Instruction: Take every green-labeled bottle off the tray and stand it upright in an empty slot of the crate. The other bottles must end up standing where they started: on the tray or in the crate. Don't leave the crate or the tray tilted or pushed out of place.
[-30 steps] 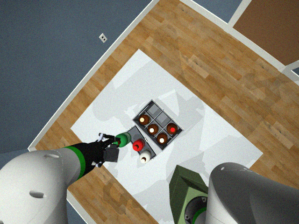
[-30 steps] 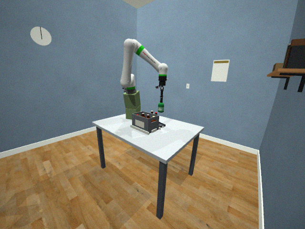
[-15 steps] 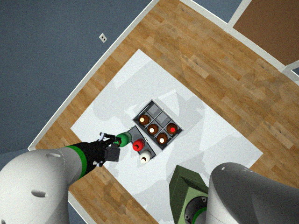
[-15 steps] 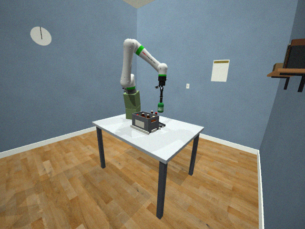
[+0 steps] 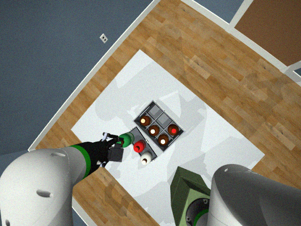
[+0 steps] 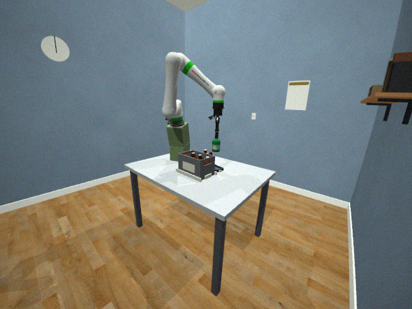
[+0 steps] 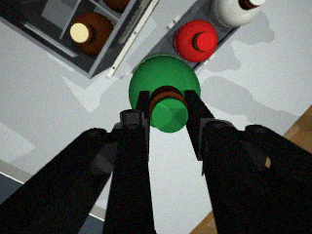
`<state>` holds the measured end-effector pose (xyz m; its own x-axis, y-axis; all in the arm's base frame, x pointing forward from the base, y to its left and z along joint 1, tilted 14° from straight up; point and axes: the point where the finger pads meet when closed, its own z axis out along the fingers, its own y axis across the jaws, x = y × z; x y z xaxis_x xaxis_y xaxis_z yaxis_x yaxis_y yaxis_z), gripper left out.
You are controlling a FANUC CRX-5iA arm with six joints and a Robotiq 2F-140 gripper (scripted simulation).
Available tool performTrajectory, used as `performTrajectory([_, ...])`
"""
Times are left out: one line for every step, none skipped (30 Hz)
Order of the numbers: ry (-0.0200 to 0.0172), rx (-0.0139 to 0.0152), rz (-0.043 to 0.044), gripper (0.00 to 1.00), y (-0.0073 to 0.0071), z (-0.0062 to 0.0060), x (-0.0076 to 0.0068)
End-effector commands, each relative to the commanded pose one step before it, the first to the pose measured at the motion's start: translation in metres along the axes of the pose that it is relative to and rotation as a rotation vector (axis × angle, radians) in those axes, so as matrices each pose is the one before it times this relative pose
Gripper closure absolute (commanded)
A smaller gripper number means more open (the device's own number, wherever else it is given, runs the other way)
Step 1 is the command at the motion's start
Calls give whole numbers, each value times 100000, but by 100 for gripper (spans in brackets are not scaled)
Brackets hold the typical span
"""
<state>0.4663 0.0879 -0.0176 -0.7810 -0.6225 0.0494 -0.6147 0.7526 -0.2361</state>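
My gripper (image 5: 119, 141) (image 6: 216, 134) (image 7: 167, 105) is shut on the neck of the green-labeled bottle (image 5: 127, 139) (image 6: 215, 145) (image 7: 165, 80). It holds the bottle upright in the air, above the near end of the dark tray (image 5: 136, 133) (image 7: 166, 46). A red-labeled bottle (image 5: 138, 146) (image 7: 196, 41) and a white-labeled bottle (image 5: 146, 158) (image 7: 234, 10) stand on the tray. The grey crate (image 5: 178, 136) (image 6: 194, 166) (image 7: 44, 39) stands beside the tray. It holds several brown bottles, one with a red cap (image 5: 173, 130). Two slots (image 5: 154, 110) (image 5: 163, 119) at its far side are empty.
Crate and tray stand on a white table (image 5: 218, 146) (image 6: 226, 192). The arm's green base (image 5: 184, 189) (image 6: 177, 140) stands at the table's edge behind the tray. Wooden floor surrounds the table.
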Motion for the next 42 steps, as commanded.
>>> performTrajectory([-174, 60, -20, 90, -253, -75, 240])
performTrajectory([0, 0, 0, 90, -78, 0, 108])
performTrajectory([0, 0, 0, 90, -82, 0, 112])
performTrajectory([0, 0, 0, 90, 0, 0, 0])
performTrajectory([0, 0, 0, 90, 0, 0, 0])
performTrajectory([0, 0, 0, 90, -84, 0, 116])
performTrajectory([0, 0, 0, 90, -87, 0, 120])
performTrajectory([0, 0, 0, 90, -91, 0, 125])
performTrajectory([0, 0, 0, 90, -94, 0, 129])
performTrajectory([0, 0, 0, 90, -96, 0, 133])
performTrajectory([0, 0, 0, 90, -100, 0, 137])
performTrajectory([0, 0, 0, 90, -103, 0, 142])
performTrajectory([0, 0, 0, 90, -105, 0, 146])
performTrajectory([0, 0, 0, 90, -110, 0, 150])
performTrajectory([0, 0, 0, 90, -112, 0, 155])
performTrajectory([0, 0, 0, 90, -115, 0, 159])
performTrajectory([0, 0, 0, 90, -119, 0, 163])
performTrajectory([0, 0, 0, 90, -121, 0, 167])
performTrajectory([0, 0, 0, 90, -126, 0, 172])
performTrajectory([0, 0, 0, 90, -128, 0, 176])
performTrajectory([0, 0, 0, 90, 0, 0, 0])
performTrajectory([0, 0, 0, 90, 0, 0, 0])
performTrajectory([0, 0, 0, 90, -131, 0, 179])
performTrajectory([0, 0, 0, 90, -133, 0, 183])
performTrajectory([0, 0, 0, 90, -135, 0, 186])
performTrajectory([0, 0, 0, 90, -137, 0, 187])
performTrajectory([0, 0, 0, 90, -138, 0, 190])
performTrajectory([0, 0, 0, 90, -139, 0, 191])
performTrajectory([0, 0, 0, 90, -141, 0, 194])
performTrajectory([0, 0, 0, 90, -142, 0, 194])
performTrajectory([0, 0, 0, 90, -143, 0, 197])
performTrajectory([0, 0, 0, 90, -144, 0, 197])
performTrajectory([0, 0, 0, 90, -145, 0, 200])
performTrajectory([0, 0, 0, 90, -146, 0, 199])
performTrajectory([0, 0, 0, 90, -146, 0, 202])
performTrajectory([0, 0, 0, 90, -147, 0, 201])
performTrajectory([0, 0, 0, 90, -148, 0, 204])
performTrajectory([0, 0, 0, 90, 0, 0, 0])
performTrajectory([0, 0, 0, 90, 0, 0, 0])
performTrajectory([0, 0, 0, 90, -148, 0, 203])
performTrajectory([0, 0, 0, 90, -149, 0, 205])
performTrajectory([0, 0, 0, 90, -149, 0, 204])
